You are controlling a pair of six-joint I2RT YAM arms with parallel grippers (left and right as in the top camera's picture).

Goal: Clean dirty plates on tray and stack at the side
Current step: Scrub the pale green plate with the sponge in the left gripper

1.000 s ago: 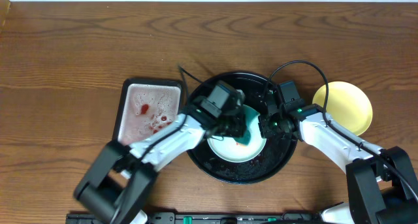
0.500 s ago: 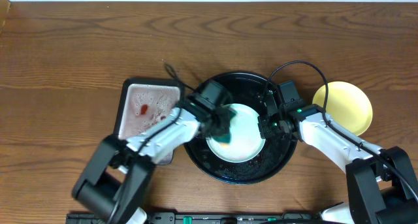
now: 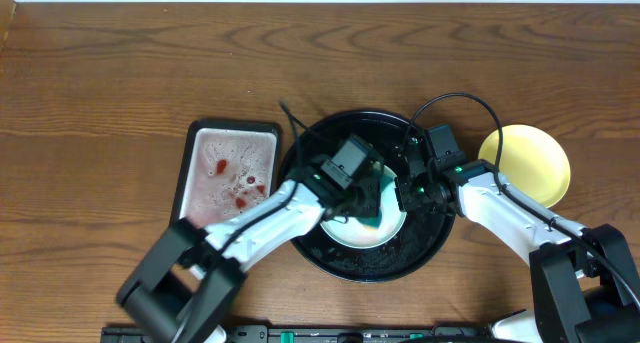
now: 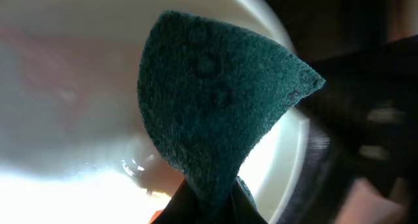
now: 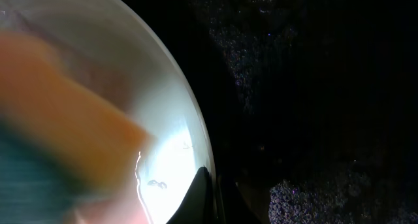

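Observation:
A pale mint-blue plate (image 3: 352,233) lies in the round black tray (image 3: 330,258). My left gripper (image 3: 366,191) is shut on a dark green sponge (image 3: 377,207) and presses it on the plate's right part. In the left wrist view the sponge (image 4: 215,106) fills the middle, pinched in the jaws (image 4: 210,208) over the wet plate (image 4: 72,61). My right gripper (image 3: 404,195) is shut on the plate's right rim, as the right wrist view (image 5: 212,192) shows at the plate edge (image 5: 140,61). A pale yellow plate (image 3: 527,163) sits on the table, right of the tray. Only one mint plate shows.
A rectangular black-rimmed tray (image 3: 190,178) with a pinkish inside and red smears lies just left of the round tray. The black tray floor (image 5: 313,87) is wet and speckled. Arm cables arch over the tray's back rim.
My left gripper swept the sponge to the plate's left side, then back to its right side. The right gripper and the plate have not moved.

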